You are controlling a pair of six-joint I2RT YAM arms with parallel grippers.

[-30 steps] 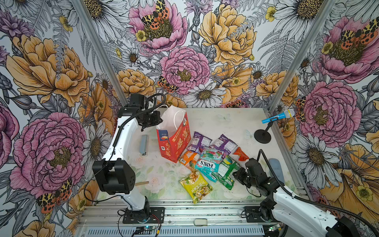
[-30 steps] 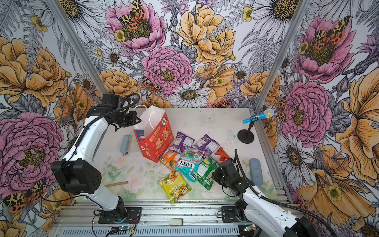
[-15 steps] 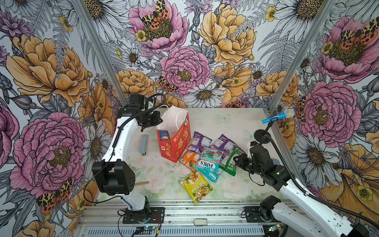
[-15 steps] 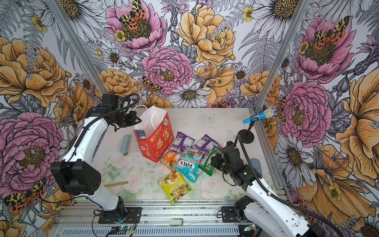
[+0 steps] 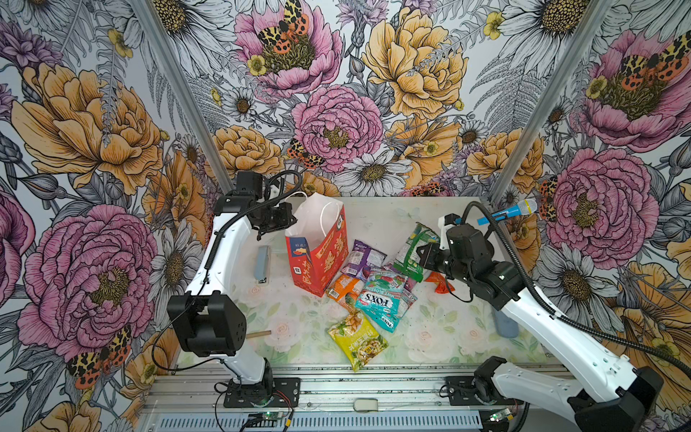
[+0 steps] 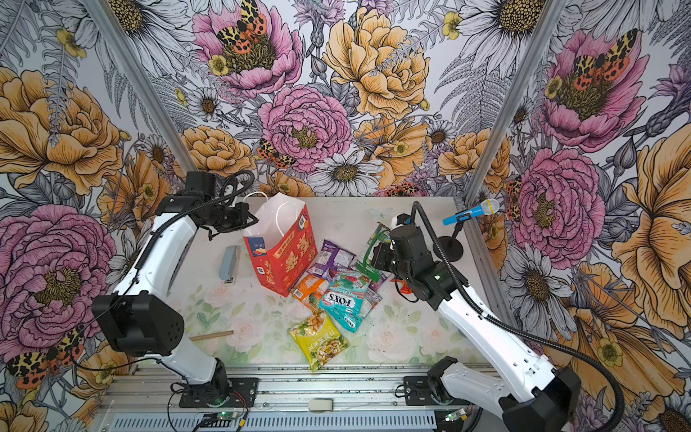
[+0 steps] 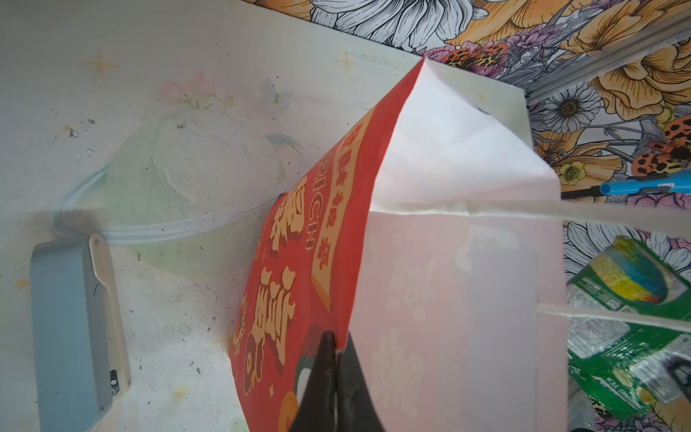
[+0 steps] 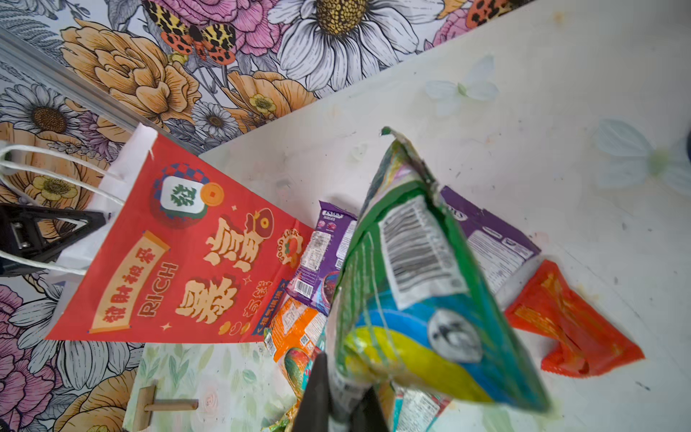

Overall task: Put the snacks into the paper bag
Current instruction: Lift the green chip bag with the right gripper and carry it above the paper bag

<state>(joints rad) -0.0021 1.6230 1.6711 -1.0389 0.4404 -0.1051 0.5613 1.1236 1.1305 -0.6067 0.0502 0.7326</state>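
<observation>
On the counter left of the paper bag lies a grey block, apart from it. The left claw is clenched on the bag's left rim; the bag stands upright, its mouth open. Against the bag's right foot lie a purple packet and an orange packet, with the teal FOX'S packet overlapping them and a yellow packet nearer the front. Further right of the bag, the right claw grips a green packet, held above the pile. A red-orange triangular packet lies beyond it, and a blue microphone stands far right.
</observation>
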